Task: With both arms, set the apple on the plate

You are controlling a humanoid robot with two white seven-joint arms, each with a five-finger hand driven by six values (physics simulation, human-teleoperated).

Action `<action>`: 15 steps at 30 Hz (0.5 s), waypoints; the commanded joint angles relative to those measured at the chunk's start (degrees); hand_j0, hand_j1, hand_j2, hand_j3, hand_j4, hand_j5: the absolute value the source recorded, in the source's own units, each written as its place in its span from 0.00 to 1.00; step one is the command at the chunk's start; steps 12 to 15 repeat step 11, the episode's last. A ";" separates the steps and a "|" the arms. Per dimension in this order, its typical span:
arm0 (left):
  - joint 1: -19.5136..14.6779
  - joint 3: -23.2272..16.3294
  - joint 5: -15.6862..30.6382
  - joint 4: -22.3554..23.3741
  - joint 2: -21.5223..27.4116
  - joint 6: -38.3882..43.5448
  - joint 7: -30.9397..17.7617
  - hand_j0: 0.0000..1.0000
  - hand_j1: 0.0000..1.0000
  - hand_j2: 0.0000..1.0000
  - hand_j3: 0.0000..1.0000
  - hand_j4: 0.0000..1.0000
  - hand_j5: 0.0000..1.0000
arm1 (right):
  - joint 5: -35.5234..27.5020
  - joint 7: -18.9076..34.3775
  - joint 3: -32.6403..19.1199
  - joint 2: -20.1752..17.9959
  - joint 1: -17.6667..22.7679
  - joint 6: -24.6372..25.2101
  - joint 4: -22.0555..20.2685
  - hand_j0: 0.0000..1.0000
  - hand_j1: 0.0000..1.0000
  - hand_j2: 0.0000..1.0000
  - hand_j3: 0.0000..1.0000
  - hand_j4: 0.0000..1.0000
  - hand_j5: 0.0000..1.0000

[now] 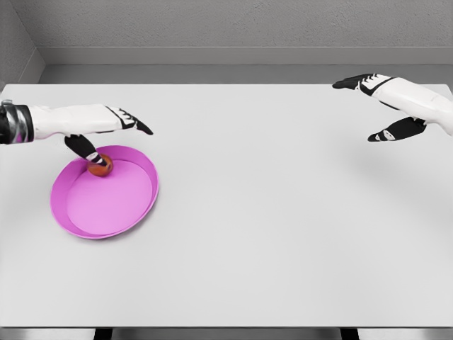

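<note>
- The apple point(100, 165) lay inside the pink plate point(134, 212), close to its far rim on the left side of the white table point(283, 212).
- The left hand point(106, 127) was directly above and slightly behind the apple. Its fingers point(138, 126) were stretched out toward the middle of the table, and the thumb point(81, 147) pointed down and touched, or almost touched, the top of the apple. I could not tell if there was real contact.
- No finger was closed around the fruit, so the hand looked spread and not gripping.
- The right hand point(386, 106) hovered well apart, over the far right corner of the table. Its fingers were spread too, and it held nothing.
- The left hand was clearly the nearer one; the apple lay just under its thumb, toward the robot.
- In my judgement the apple was already in its place, so the coming move would be only to lift the left hand straight up, without pushing the round fruit over the low rim.
</note>
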 commanded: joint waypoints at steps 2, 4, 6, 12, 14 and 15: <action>0.00 -0.34 0.59 -6.20 -6.31 0.15 0.01 1.00 1.00 1.00 1.00 1.00 1.00 | -0.42 -0.03 -0.02 -0.09 0.00 0.17 -0.03 1.00 1.00 1.00 1.00 1.00 1.00; 0.00 -0.43 0.59 -12.44 -8.77 0.15 0.01 1.00 1.00 1.00 1.00 1.00 1.00 | -0.42 -0.03 -0.02 -0.17 0.00 0.17 -0.12 1.00 1.00 1.00 1.00 1.00 1.00; 0.00 -0.43 0.50 -14.12 -10.18 0.15 0.01 1.00 1.00 1.00 1.00 1.00 1.00 | -0.42 -0.03 -0.02 -0.17 0.00 0.17 -0.12 1.00 1.00 1.00 1.00 1.00 1.00; 0.00 -0.43 0.41 -13.85 -9.66 0.15 0.01 1.00 1.00 1.00 1.00 1.00 1.00 | -0.42 -0.03 -0.02 -0.17 0.09 0.17 -0.73 1.00 1.00 1.00 1.00 1.00 1.00; 0.00 -0.43 0.41 -13.85 -9.66 0.15 0.01 1.00 1.00 1.00 1.00 1.00 1.00 | -0.42 -0.03 -0.02 -0.17 0.09 0.17 -0.73 1.00 1.00 1.00 1.00 1.00 1.00; 0.00 -0.43 0.41 -13.85 -9.66 0.15 0.01 1.00 1.00 1.00 1.00 1.00 1.00 | -0.42 -0.03 -0.02 -0.17 0.09 0.17 -0.73 1.00 1.00 1.00 1.00 1.00 1.00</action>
